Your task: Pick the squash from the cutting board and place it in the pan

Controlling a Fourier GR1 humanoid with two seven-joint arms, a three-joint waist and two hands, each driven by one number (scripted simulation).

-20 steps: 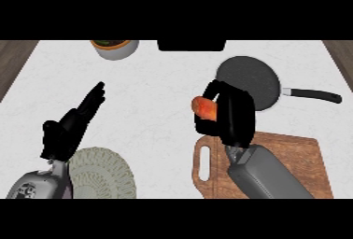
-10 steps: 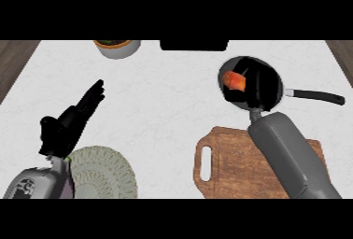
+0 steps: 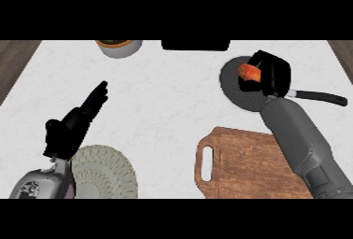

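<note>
I see my right hand [image 3: 273,71] above the pan [image 3: 236,95], fingers curled around the orange squash [image 3: 248,72], which sits over the pan's upper middle part. I cannot tell whether the squash touches the pan's bottom. The wooden cutting board [image 3: 243,169] lies nearer to me on the white table [image 3: 172,93], partly under my right forearm. My left hand [image 3: 69,130] rests open at the left, fingers straight, just above a ribbed plate [image 3: 107,173].
</note>
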